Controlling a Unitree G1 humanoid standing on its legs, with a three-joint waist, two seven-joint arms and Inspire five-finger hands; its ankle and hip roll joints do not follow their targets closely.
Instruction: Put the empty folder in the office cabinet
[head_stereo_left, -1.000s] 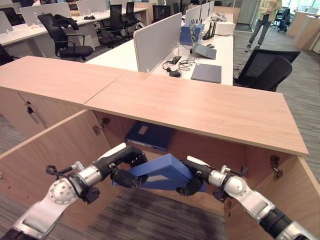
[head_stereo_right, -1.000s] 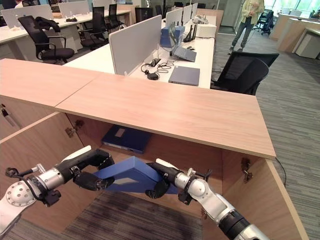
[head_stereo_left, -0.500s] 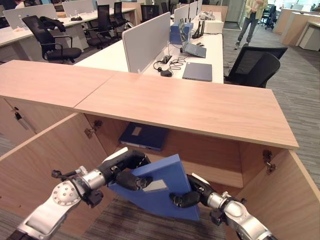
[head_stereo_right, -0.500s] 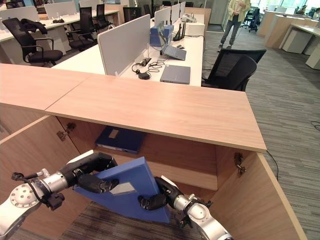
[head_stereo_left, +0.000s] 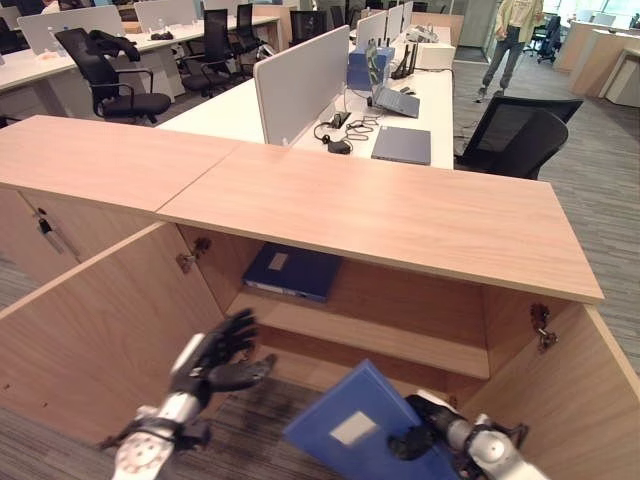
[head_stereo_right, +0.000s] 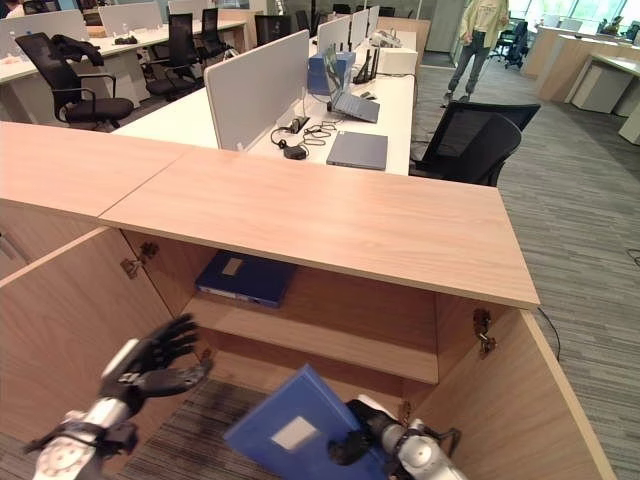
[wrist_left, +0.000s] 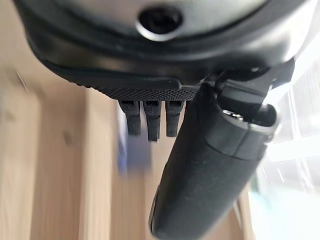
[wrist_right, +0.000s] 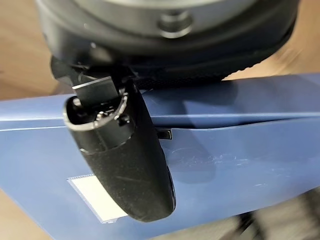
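— From the left eye view, where's the folder (head_stereo_left: 365, 430)?

— Low before the office cabinet (head_stereo_left: 400, 330), pinched in the right robot hand (head_stereo_left: 420, 432); the left robot hand (head_stereo_left: 215, 358) hangs spread, empty.

— Right wrist view?

— The thumb (wrist_right: 127, 165) presses its cover. I'd level it first, then slide it onto the shelf (head_stereo_right: 320, 335) ahead.

No text, label print or number can be read anywhere.
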